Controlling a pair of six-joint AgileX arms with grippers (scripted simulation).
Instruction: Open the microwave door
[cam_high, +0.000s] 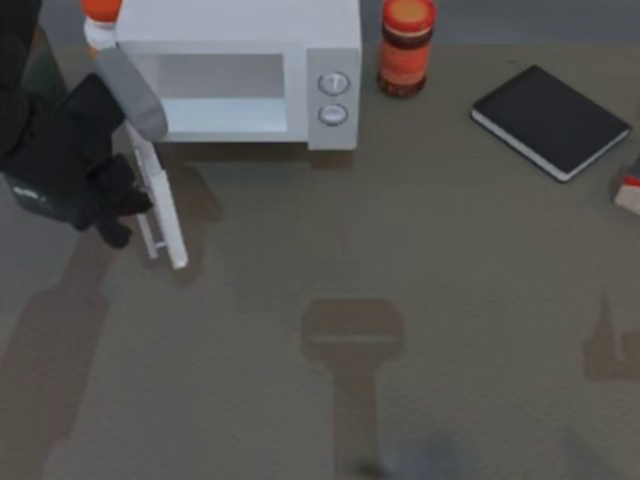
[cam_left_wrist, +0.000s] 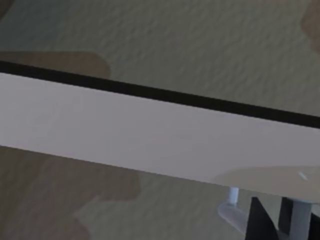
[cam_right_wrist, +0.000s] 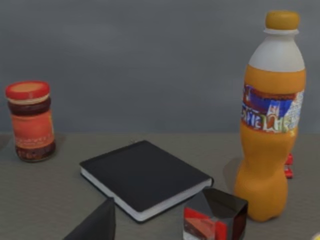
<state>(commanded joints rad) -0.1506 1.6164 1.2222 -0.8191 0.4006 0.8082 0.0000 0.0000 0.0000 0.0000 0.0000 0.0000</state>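
You can count the task as nearly done: the microwave (cam_high: 240, 70) sits at the counter's (cam_high: 400, 300) far left, its pale cavity exposed. The microwave door (cam_high: 160, 205) stands swung out, its long axis running from the hinge toward the near edge. Your left gripper (cam_high: 125, 205) is at the handle; whether it is clamped I cannot tell. The right arm is parked.

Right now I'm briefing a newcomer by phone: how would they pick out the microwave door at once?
Start at the white microwave at the table's far left, cavity showing. The microwave door is the thin white panel swung out from the cavity's left edge toward the near side, with the left gripper beside it. Unlike the jar and black book, it stands on edge.
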